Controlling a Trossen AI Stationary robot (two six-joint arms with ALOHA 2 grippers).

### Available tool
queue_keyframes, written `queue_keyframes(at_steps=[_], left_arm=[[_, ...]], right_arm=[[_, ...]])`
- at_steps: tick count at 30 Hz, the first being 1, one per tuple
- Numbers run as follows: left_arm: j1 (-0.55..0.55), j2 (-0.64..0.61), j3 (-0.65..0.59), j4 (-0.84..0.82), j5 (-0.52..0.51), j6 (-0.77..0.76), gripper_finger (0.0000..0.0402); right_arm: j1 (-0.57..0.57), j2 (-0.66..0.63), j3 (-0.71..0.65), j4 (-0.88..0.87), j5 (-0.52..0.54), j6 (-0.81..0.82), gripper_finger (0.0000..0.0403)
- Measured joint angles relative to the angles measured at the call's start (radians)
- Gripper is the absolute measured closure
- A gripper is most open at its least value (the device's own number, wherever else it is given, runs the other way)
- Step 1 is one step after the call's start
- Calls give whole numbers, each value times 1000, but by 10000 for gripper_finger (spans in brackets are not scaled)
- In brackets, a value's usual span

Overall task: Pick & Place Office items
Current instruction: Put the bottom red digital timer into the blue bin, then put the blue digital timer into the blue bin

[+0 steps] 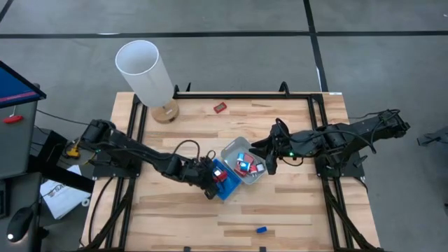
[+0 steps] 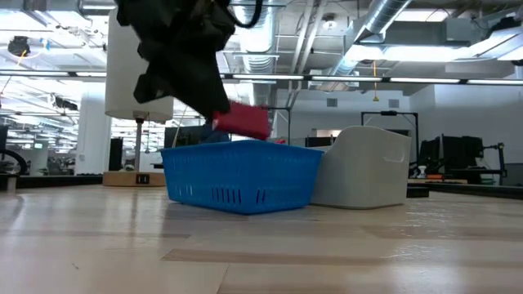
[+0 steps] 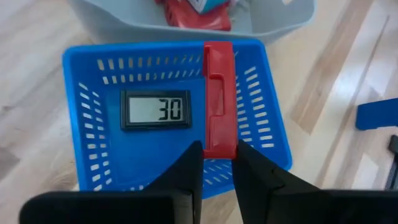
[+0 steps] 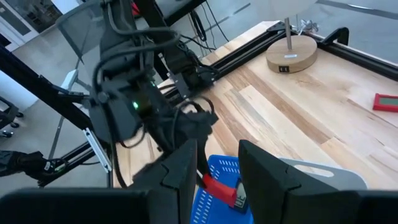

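bright blue slotted plastic tray (image 3: 87, 93), red blocky plastic piece (image 3: 219, 99), pale grey plastic tray (image 2: 364, 167), light striped wooden counter (image 1: 280, 203).

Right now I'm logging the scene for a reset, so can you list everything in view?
Blue tray: 1, blue, table centre.
Grey tray: 1, clear-grey, touching the blue tray, holding several red and blue pieces.
Display: 1, black, reads 30, in the blue tray.
Red piece: 1, held over the blue tray.
Loose red piece: 1, far side of the table.
Loose blue piece: 1, near edge.
Cylinder: 1, white, wooden base, far left corner.
Left gripper: shut on the red piece.
Right gripper: partly open, by the grey tray.
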State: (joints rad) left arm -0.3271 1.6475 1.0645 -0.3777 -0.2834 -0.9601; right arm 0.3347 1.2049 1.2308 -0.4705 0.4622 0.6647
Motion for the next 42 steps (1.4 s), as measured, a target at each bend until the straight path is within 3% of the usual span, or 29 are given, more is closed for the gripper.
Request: queue_keyframes(at_steps=[17, 31, 38, 42], left_arm=[[1, 130, 0, 113, 30, 53, 343], [1, 122, 0, 146, -4, 111, 287], [1, 45, 0, 180, -10, 252, 280], [4, -45, -1, 204, -9, 418, 282]], right_arm=[[0, 0, 0, 0, -16, 9, 291], [0, 0, 0, 0, -16, 9, 291], [30, -1, 0, -1, -21, 8, 291], [74, -1, 0, -7, -33, -2, 291]])
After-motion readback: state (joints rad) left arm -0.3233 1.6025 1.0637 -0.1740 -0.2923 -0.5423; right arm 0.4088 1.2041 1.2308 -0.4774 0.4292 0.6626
